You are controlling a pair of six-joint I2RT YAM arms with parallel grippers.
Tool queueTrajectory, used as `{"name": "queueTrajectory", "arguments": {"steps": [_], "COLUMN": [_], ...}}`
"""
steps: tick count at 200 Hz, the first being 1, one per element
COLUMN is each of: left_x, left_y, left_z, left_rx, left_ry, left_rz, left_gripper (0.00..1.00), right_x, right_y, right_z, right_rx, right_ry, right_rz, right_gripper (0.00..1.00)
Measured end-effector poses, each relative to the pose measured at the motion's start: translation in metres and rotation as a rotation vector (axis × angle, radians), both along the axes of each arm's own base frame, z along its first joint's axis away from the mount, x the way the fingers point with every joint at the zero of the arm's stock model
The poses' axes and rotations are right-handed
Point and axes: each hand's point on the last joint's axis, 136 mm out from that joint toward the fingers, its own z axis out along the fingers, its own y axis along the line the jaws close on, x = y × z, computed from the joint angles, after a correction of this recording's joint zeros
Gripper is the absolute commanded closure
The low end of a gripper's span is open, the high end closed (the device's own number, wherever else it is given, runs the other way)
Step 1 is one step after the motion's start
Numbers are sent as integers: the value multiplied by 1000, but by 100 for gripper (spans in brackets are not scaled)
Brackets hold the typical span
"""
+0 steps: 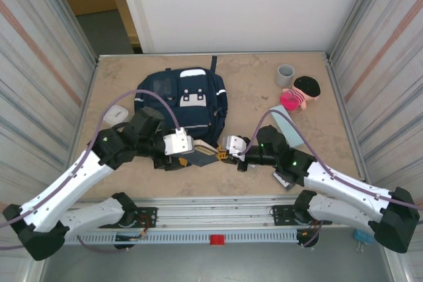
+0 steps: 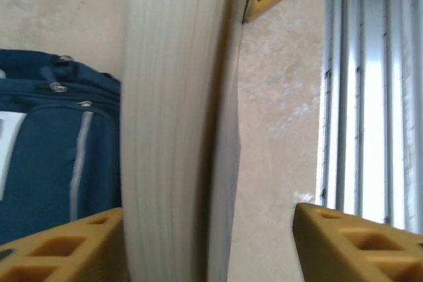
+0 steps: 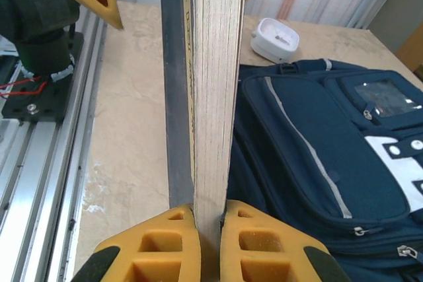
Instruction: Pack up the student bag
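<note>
The student bag [image 1: 182, 100] is a large navy-blue fabric backpack lying flat on the counter [image 1: 251, 74], left of centre, front face up. Its carry loop points toward the far edge and its bottom toward the near one. White patches, a clear window pocket and thin pale stripes mark the front, and metal zip pulls sit along its seams

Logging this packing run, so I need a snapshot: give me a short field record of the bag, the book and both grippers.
student bag: lies flat, left of centre of table
book: held off the table at the bag's near edge, not yet inside
right gripper: shut on book
left gripper: open, fingers either side of book
nearby: grey cup and doll far right; white case left of bag
</note>
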Motion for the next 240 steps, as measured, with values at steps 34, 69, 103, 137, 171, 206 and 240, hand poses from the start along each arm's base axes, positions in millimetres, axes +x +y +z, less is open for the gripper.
{"name": "queueTrajectory", "arguments": {"steps": [34, 69, 103, 137, 171, 206, 240], "left_x": [1, 13, 34, 51, 66, 70, 70], "left_y": [-12, -5, 0, -4, -13, -22, -25], "left_z": [-1, 11, 33, 63, 86, 96, 102], "left_rx": [-46, -212, -520, -710, -812, -862, -881], "left_ry": [48, 111, 206, 351, 553, 722, 796], "left_rz": [-10, 85, 231, 314, 372, 374, 369], "left_gripper": [99, 100, 100, 100, 100, 100, 100], "right_x": [1, 32, 76, 85, 86, 91, 95], "right_y": [-1, -34, -84, -80, -65, -52, -40], "right_z": [1, 43, 74, 73, 74, 89, 95], "right_rx": [0, 209, 482, 582, 614, 648, 669], "right_ry": [5, 49, 253, 539, 744, 881, 1006], "right_rz": [-8, -184, -376, -363, -295, -216, -128], "right_gripper": [65, 16, 8, 6, 7, 12, 30]}}
